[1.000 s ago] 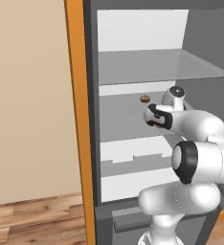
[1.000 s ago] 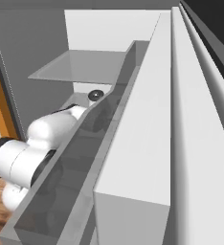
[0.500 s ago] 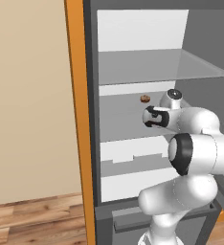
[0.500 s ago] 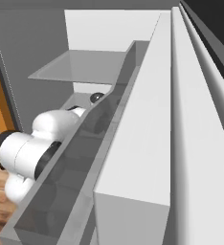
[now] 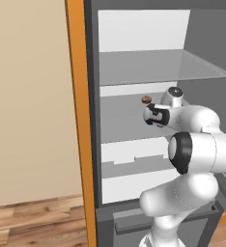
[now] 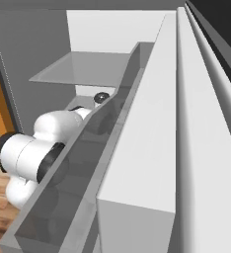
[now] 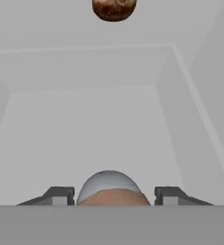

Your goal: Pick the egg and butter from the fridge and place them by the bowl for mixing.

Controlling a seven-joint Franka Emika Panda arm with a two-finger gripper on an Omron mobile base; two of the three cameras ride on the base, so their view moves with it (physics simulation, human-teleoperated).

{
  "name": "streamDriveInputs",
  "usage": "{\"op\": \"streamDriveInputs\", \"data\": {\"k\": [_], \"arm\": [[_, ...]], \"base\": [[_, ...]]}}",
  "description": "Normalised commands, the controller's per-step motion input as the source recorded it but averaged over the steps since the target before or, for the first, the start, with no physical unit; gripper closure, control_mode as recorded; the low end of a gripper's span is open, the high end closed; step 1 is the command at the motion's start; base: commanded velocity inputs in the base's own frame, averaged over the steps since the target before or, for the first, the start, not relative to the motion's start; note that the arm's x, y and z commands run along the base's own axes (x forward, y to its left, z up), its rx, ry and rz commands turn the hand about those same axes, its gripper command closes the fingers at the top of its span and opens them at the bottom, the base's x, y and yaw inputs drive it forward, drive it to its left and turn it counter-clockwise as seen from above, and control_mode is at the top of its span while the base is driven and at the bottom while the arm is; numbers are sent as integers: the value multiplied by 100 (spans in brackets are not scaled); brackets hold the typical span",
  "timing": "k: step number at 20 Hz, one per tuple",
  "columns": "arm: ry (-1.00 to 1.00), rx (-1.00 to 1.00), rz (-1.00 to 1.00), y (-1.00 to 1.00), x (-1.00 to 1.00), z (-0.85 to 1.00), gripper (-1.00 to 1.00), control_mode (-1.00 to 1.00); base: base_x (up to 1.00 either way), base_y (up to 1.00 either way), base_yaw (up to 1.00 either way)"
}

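Orange cabinet panel (image 5: 78, 120) upright at left. Beige wall (image 5: 28, 96) beyond it. Wood floor (image 5: 37, 222) below. Small round brown item (image 5: 146, 99) sits apart, toward the back.

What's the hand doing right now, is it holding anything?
Hand: its jaws stand on either side of a rounded white-and-tan item, close to it. Whether they grip it yet cannot be told.

we log: fridge (image 5: 93, 144) grey, grey see-through shelves | cabinet edge (image 5: 78, 120) orange | round item (image 7: 114, 8) mottled brown | floor (image 5: 33, 222) wood-brown
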Motion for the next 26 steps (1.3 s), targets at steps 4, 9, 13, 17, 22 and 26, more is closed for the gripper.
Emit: {"op": "streamDriveInputs", "data": {"k": [4,9,13,17,22,26], "arm": [[0,0,0,0,0,0,100,-100],[-19,0,0,0,-13,5,100,-100],[0,0,0,0,0,0,100,-100],[-9,0,0,7,-43,41,100,-100],[-9,0,0,16,-89,94,100,-100],[0,1,0,27,-100,83,100,-100]], "base": [[0,0,0],[0,0,0],[0,0,0],[0,0,0],[0,0,0],[0,0,0]]}}
